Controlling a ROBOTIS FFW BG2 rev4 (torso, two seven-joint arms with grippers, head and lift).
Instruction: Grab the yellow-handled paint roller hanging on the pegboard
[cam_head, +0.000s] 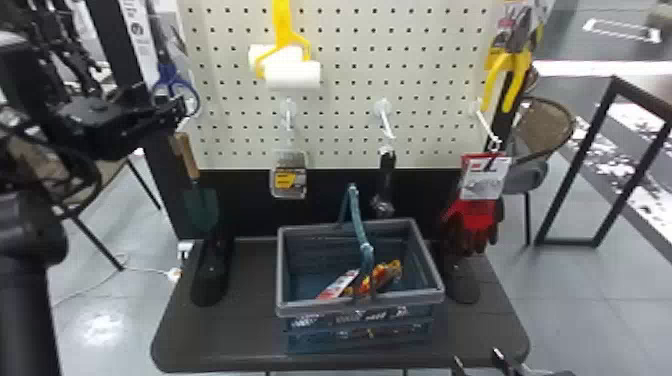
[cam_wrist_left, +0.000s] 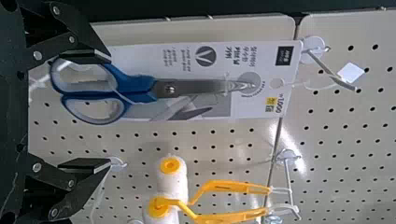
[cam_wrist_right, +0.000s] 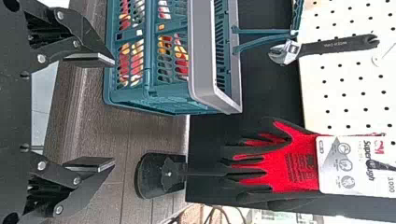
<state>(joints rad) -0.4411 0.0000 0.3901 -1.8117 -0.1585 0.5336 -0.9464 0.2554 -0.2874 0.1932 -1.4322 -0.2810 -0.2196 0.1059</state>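
Two yellow-handled paint rollers with white sleeves hang together on the pegboard, the front paint roller (cam_head: 292, 75) at upper centre. My left gripper (cam_head: 182, 107) is at the left, beside the blue-handled scissors and apart from the rollers. In the left wrist view my left gripper (cam_wrist_left: 112, 112) stands open, with the scissors' blue handles (cam_wrist_left: 135, 88) beyond its fingers; the yellow paint roller (cam_wrist_left: 233, 217) hangs off to one side. My right gripper (cam_head: 475, 360) is low at the bottom edge, in front of the table. In the right wrist view the right gripper (cam_wrist_right: 114, 112) is open and holds nothing.
A basket (cam_head: 360, 310) with packaged items stands on the dark table (cam_head: 225, 340). Along the pegboard (cam_head: 350, 30) hang a trowel (cam_head: 200, 205), a clear package (cam_head: 289, 180), a wrench (cam_head: 385, 175), red gloves (cam_head: 472, 215) and yellow-handled pliers (cam_head: 510, 75).
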